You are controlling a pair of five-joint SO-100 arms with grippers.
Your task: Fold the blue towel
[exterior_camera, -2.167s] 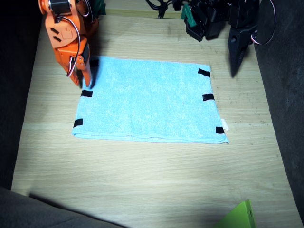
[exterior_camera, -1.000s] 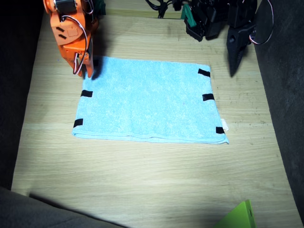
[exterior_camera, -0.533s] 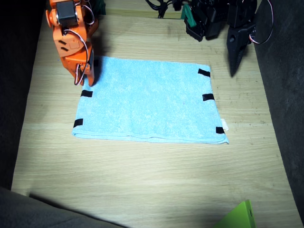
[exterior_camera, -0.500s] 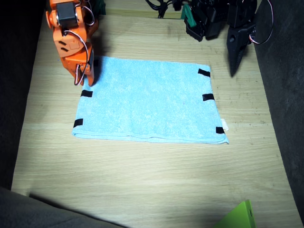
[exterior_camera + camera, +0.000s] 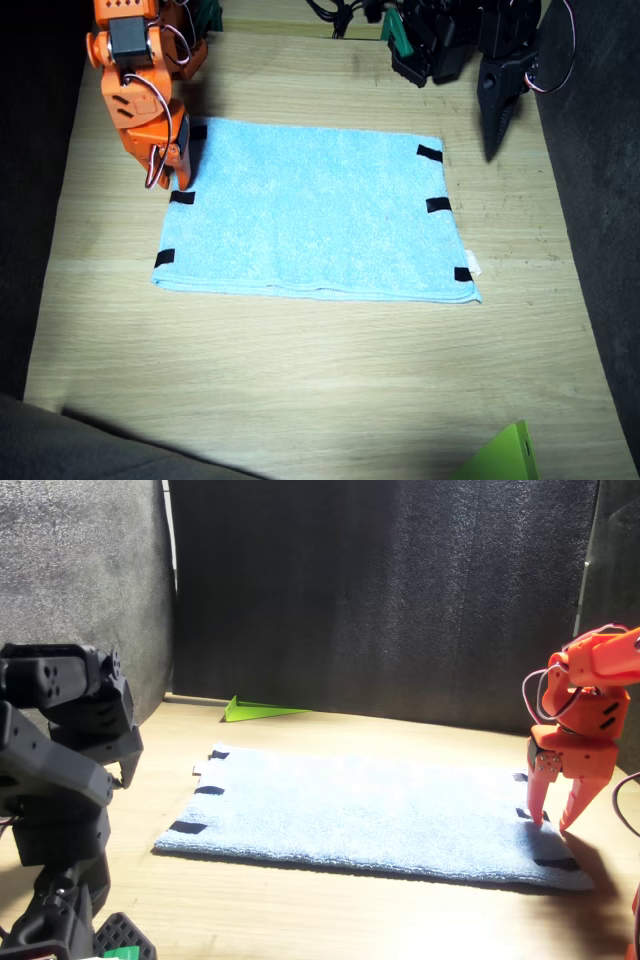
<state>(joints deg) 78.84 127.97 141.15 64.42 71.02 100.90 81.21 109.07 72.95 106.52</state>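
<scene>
On the wooden table (image 5: 300,380): blue towel (image 5: 315,210), spread flat, one thin layer showing at the near edge in the fixed view.
Towel markings: black tape strips (image 5: 437,204) along both short edges; small white tag (image 5: 474,266) poking out by one corner.
Right arm: orange, at the towel's short edge nearest it.
Right gripper (image 5: 558,823): pointed down, fingers parted a little with a clear gap in the front view, nothing between them; tips just above or touching the cloth near a tape strip, cannot tell which.
Same gripper from the fixed view (image 5: 168,180): beside the middle tape strip on that edge.
Left arm: black, off the towel, beyond the opposite short edge.
Left gripper (image 5: 494,135): aimed down at bare table near the far corner of the towel, grasping nothing; opening not readable from either view.
Other: green wedge-shaped object (image 5: 500,455) at the table edge, well apart from the towel.
</scene>
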